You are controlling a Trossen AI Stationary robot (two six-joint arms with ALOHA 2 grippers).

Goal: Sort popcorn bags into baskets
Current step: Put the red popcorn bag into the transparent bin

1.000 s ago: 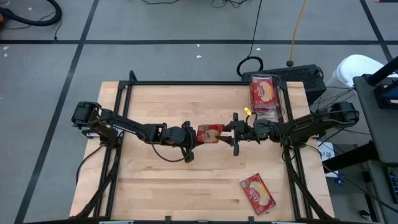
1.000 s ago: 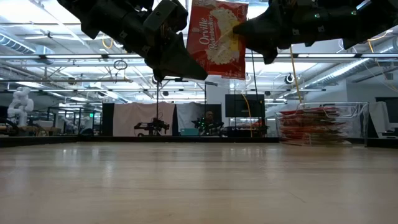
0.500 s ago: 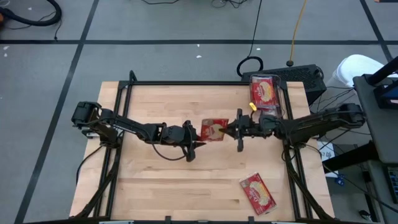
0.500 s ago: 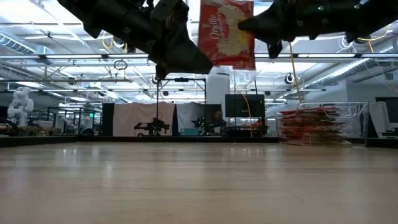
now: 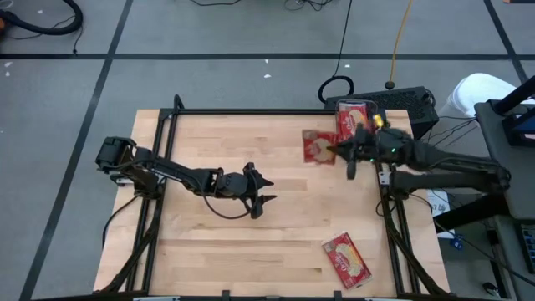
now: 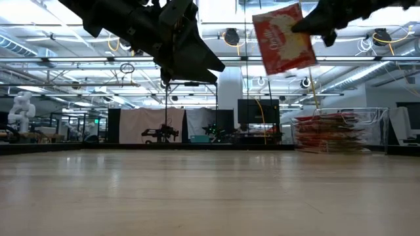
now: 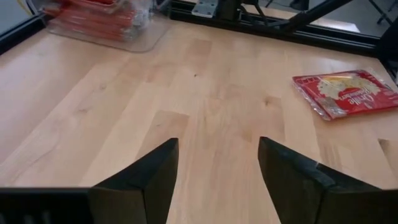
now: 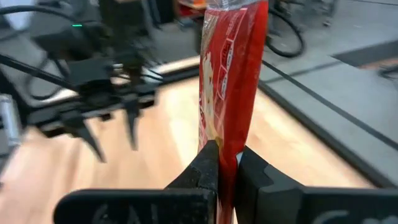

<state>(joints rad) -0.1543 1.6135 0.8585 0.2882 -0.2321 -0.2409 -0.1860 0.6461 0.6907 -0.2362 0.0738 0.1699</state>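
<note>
Carrying bag [image 5: 317, 147] in right gripper [image 5: 338, 151], fingers clamped on its edge, airborne just beside basket [image 5: 374, 146], already stacked w/ several bags. Left gripper [image 5: 266, 189] mid-table, fingers apart, empty. One loose bag [image 5: 346, 259] left near table front.

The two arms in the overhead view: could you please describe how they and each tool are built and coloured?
Both arms are dark, nearly black, jointed links with black cables looping alongside. The left tool ends in two tapered, pointed matte-black fingers. The right tool has similar slim black fingers with flat inner faces. A small yellow mark sits on the right arm near its wrist, and a green light glows on the left arm.
</note>
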